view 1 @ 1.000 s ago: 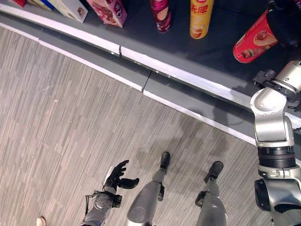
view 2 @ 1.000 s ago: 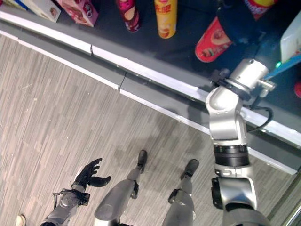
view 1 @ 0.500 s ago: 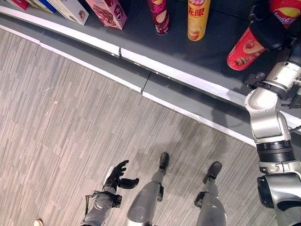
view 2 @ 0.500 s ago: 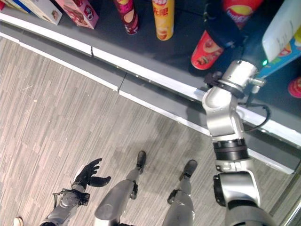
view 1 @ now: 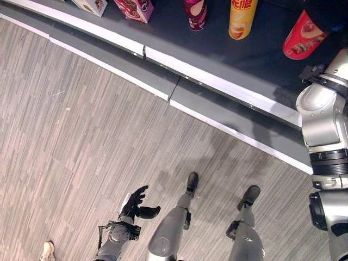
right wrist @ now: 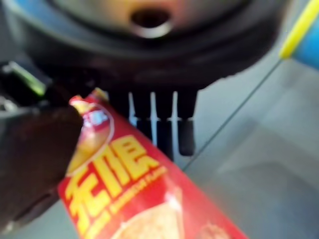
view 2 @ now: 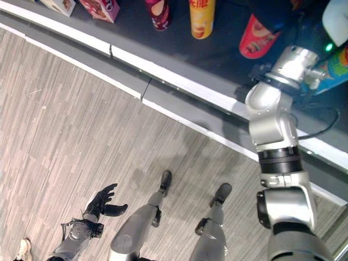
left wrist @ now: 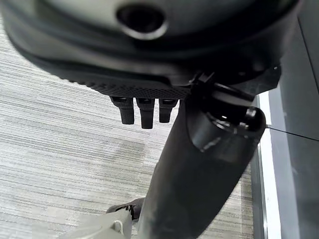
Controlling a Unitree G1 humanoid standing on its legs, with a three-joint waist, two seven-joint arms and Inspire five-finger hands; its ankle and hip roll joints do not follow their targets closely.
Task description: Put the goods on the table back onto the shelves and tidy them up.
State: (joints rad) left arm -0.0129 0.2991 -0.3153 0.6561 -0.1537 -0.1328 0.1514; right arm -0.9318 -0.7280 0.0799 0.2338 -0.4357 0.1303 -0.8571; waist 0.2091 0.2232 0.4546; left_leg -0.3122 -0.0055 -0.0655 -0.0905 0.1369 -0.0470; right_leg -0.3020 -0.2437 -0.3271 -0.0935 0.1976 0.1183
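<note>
red can [right wrist: 144, 199] in right hand [right wrist: 30, 149]

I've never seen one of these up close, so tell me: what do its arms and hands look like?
Each arm is made of rounded silver-grey metal segments joined by black rings. The left hand is dark, with slim fingers and a thumb; the right hand shows a dark bulk and a row of black fingers.

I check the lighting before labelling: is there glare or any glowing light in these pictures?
Right eye view: a small green light glows above the dark shelf, and the white edge strip is bright with no glare spot. Right wrist view: the red can in the right hand is evenly lit.
</note>
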